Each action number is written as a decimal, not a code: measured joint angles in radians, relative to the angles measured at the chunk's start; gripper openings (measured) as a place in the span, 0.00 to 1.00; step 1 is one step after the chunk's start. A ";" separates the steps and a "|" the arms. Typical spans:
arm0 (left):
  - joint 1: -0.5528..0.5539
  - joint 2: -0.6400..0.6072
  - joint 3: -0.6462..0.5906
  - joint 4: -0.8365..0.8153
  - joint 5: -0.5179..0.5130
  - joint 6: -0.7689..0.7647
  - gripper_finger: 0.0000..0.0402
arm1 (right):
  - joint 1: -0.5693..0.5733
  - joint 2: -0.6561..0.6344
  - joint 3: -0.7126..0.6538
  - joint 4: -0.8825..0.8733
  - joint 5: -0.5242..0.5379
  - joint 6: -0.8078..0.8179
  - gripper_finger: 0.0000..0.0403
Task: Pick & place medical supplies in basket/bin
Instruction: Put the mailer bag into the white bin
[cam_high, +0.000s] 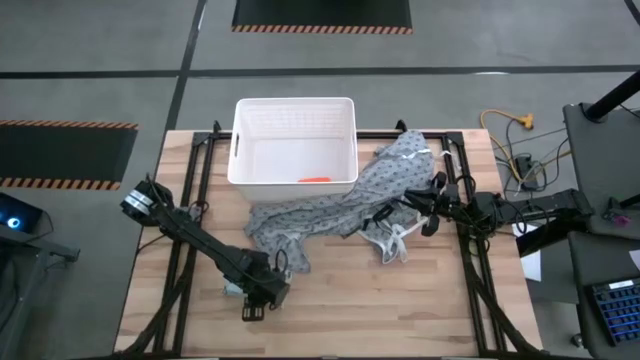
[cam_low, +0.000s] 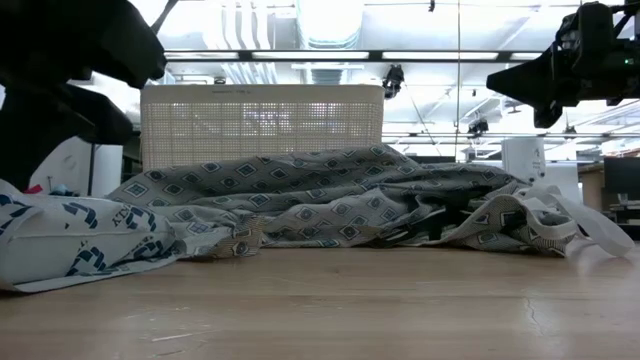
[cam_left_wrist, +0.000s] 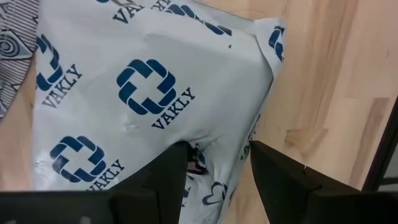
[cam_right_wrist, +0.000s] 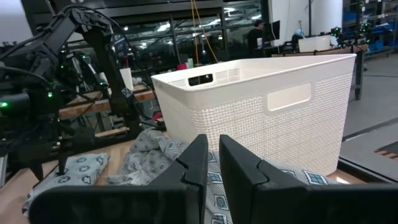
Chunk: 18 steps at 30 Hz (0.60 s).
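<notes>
The pale soft packet (cam_left_wrist: 143, 87) with blue VAKLY logos lies near the table's near-left part (cam_high: 232, 290), flat on the wood (cam_low: 80, 240). My left gripper (cam_left_wrist: 214, 149) is over it, part open. The white ribbed bin (cam_high: 240, 130) stands at the far middle (cam_low: 260, 125) (cam_right_wrist: 280, 124). An orange item (cam_high: 315, 180) lies on the bin's floor. My right gripper (cam_right_wrist: 213, 162) is shut and hangs above the gown (cam_high: 385, 215), touching nothing. The white cylinder and the white disc are out of sight. My left gripper comes from above, pointing down, and holds its two parted fingers over the packet (cam_left_wrist: 217, 134) near one of its edges. The film puckers near the fingers. The packet lies on the table (cam_low: 60, 270).
The grey patterned gown (cam_high: 330, 210) sprawls from the bin's front toward the right (cam_low: 340, 205), and its white ties (cam_high: 395, 240) trail on the wood. Dark frame rails (cam_high: 180, 250) run along both table sides. Bare wood (cam_high: 400, 310) lies along the near edge.
</notes>
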 joint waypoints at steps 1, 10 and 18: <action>0.000 0.000 -0.001 0.001 0.007 0.000 0.40 | 0.000 0.000 0.000 0.000 0.000 0.000 0.08; -0.002 -0.026 0.059 -0.070 0.034 0.007 0.40 | 0.000 0.000 0.000 0.000 0.000 -0.004 0.08; -0.025 -0.038 0.060 -0.071 0.034 -0.003 0.40 | 0.000 0.000 0.000 0.000 0.000 -0.004 0.08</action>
